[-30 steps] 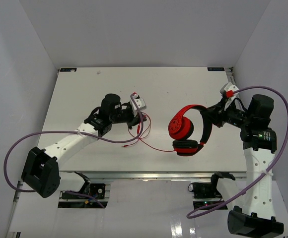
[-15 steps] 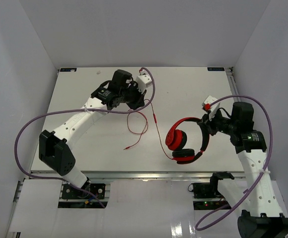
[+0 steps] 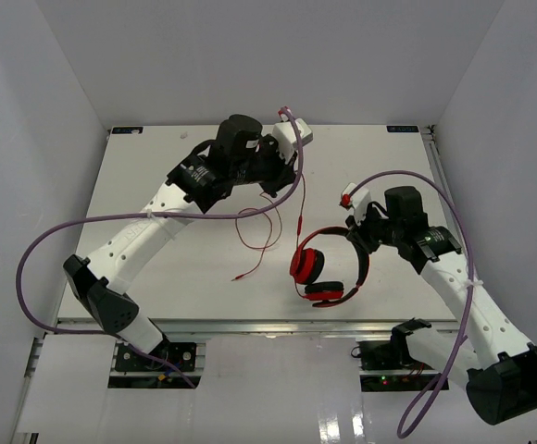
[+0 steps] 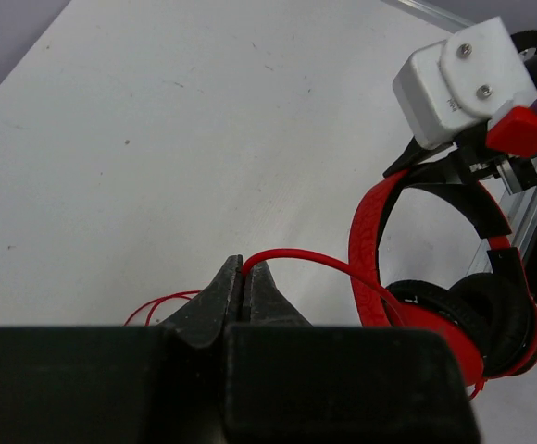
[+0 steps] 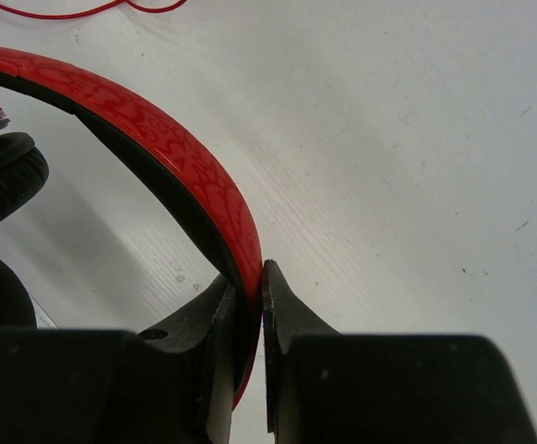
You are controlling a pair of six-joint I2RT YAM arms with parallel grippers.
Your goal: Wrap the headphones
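The headphones (image 3: pixel 305 265) are out in front of the right arm, over the right half of the bench (image 3: pixel 139 171). The band faces that arm and the two black-padded cups are turned away from it. The right pincer (image 5: pixel 248 282) is closed on the band, one finger on the red outer face and the other on the black underside. Its own camera shows only a stretch of band and the edges of the cups at the left margin; the rest is cut off. From overhead it cannot be told whether the lower cup touches the bench or hangs just above it.

The left pincer (image 4: pixel 243 277) is above and to the left of the headphones, nipped shut on the thin red cord (image 4: pixel 296 256). The cord arcs from the fingertips across to the headphones, and it joins them at the left end of the lower cup. In the overhead view those fingertips are hard to separate from the dark wrist.

Left of the headphones, slack cord lies in loose loops on the bench and ends in the plug (image 3: pixel 234 277), which is too small to see in detail. In the left wrist view the pincer's own body fills the lower frame, hiding most of the loops and the bottom of the cups.
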